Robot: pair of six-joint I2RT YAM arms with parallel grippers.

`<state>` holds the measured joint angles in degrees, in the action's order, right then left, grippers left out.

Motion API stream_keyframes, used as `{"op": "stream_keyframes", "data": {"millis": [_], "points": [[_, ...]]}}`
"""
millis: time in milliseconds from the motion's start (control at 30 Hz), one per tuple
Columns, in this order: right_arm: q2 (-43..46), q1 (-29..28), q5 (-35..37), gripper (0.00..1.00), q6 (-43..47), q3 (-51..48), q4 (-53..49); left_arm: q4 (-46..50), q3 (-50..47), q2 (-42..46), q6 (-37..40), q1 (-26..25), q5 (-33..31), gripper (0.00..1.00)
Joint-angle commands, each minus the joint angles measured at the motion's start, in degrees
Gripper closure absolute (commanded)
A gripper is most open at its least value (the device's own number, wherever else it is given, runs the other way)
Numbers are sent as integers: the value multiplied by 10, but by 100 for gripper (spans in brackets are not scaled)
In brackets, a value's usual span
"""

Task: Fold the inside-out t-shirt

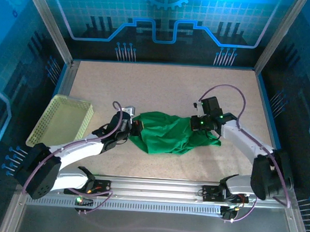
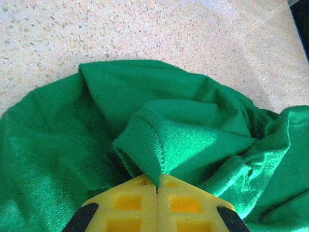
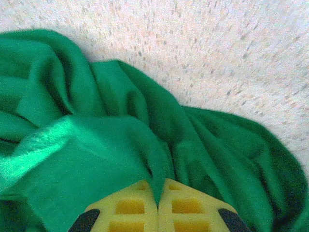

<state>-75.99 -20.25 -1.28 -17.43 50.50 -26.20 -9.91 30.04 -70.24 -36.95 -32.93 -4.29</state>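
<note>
The bright-green t-shirt [image 1: 169, 132] lay bunched in a crumpled heap near the middle of the speckled desk [image 1: 162, 85], closer to the near edge than the far one, stretched between the two arms. The left fingers [image 1: 135, 128] met its left end, and in the left wrist view the yellow left fingers [image 2: 145, 195] were pressed together on a ribbed, stitched edge of the cloth, which rose in a rolled fold just above their tips. The right fingers [image 1: 197, 123] were on the shirt right of its middle, short of its right end. In the right wrist view the right fingers [image 3: 147, 195] were likewise closed, with a fold of green fabric pinched in the seam between them. A pale yellow-green perforated basket [image 1: 66, 119] sat at the desk's left side, apart from the shirt.
</note>
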Motion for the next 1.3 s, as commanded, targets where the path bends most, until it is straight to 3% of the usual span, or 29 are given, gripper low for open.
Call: {"op": "stream_keyframes", "data": {"millis": [0,167,400,500,567,633,733,900,967,1067,1133,1200,1267], "points": [[74,-15,65,100,3,49,-59,23,14,42,18,14,-8,100],[175,-30,66,100,20,134,-132,59,65,109,44,18,-11,100],[243,-91,-6,100,37,302,-232,70,117,191,83,22,-29,100],[247,-126,-18,100,35,286,-219,88,142,144,86,23,-30,100],[211,-137,21,100,19,243,-211,142,182,72,87,24,-33,100],[138,-152,109,100,-10,223,-249,224,238,-2,85,24,-48,100],[108,-159,191,100,-39,199,-260,232,238,-20,78,24,-55,100],[126,-163,83,100,-23,190,-210,218,211,14,83,28,-77,100],[100,-178,85,100,-26,189,-204,244,228,-15,91,32,-71,100],[41,-188,81,100,-35,183,-184,316,272,-80,96,33,-76,93],[-8,-195,70,100,-45,190,-169,344,279,-101,88,34,-96,77],[-53,-203,66,100,-57,209,-160,356,268,-96,73,33,-126,64],[-100,-208,58,99,-69,242,-158,363,243,-67,42,33,-166,62]]}}
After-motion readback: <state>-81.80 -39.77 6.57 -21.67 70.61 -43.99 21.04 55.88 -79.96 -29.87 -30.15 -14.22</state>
